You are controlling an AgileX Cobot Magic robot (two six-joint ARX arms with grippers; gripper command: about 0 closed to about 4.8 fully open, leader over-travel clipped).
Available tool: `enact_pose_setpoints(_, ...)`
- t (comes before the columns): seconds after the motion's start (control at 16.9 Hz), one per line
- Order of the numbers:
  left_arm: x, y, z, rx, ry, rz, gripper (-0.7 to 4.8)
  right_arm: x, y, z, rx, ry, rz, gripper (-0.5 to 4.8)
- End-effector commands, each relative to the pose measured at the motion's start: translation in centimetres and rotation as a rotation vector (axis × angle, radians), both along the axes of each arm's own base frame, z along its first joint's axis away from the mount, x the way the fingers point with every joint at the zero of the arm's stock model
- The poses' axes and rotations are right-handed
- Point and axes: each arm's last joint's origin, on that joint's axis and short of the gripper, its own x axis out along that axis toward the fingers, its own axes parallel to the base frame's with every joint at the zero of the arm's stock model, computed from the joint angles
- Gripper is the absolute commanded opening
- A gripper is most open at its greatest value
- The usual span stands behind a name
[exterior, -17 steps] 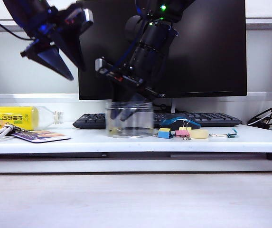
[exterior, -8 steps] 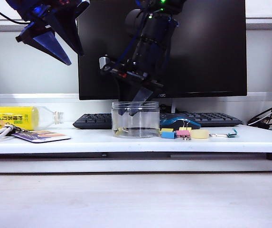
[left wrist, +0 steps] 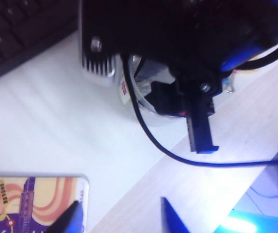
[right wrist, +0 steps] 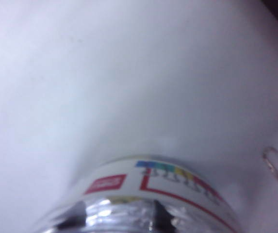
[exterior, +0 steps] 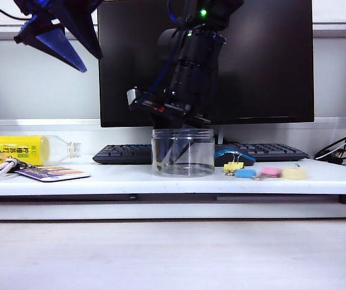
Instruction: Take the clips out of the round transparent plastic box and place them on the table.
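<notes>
Behind everything stands a dark monitor, with a keyboard along the far edge of the table. Mid-table sits the round transparent plastic box, upright, and the right gripper reaches down into it with its jaws partly open, grasping nothing visible. Whether any clips remain inside cannot be told through the wall. One of the clips, pale yellow, lies just right of the box.

Doing this step well likely means keeping the fingers clear of the wall so the box does not slide, and closing only once a clip sits between them.

The left gripper hangs high at far left, jaws apart and empty. Both wrist views show a printed label on the box; only the left wrist view shows a patterned card.
</notes>
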Motion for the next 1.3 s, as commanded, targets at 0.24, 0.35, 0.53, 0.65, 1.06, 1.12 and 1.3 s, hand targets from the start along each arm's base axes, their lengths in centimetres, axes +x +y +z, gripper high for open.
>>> enact_pose_setpoints(0.24,-0.9,0.3,1.1,-0.017,-0.034,-0.005,2.13,0.2,0.2,-0.8,-0.016,0.004,-0.007,1.75)
enact_pose_setpoints(0.35,-1.1,0.3,1.3,-0.018,-0.037,-0.005,2.13,0.3,0.2,-1.1,-0.025,0.005,-0.01,1.39)
enact_pose_setpoints(0.53,-1.3,0.4,1.5,-0.02,-0.045,-0.005,2.11,0.5,0.3,-1.7,-0.031,0.011,-0.011,1.14)
enact_pose_setpoints(0.65,-1.4,0.4,1.6,-0.022,-0.048,-0.006,2.11,0.6,0.4,-1.8,-0.027,0.005,-0.011,0.91)
enact_pose_setpoints(1.06,-1.4,0.4,1.6,-0.022,-0.052,-0.005,2.1,0.6,0.7,-1.7,-0.014,-0.005,-0.012,0.39)
enact_pose_setpoints(1.12,-1.4,0.4,1.6,-0.022,-0.052,-0.006,2.1,0.5,0.7,-1.4,-0.015,-0.003,-0.012,0.39)
enact_pose_setpoints(1.3,-1.4,0.4,1.6,-0.022,-0.052,-0.006,2.1,0.6,1.0,0.6,0.033,-0.02,-0.01,0.39)
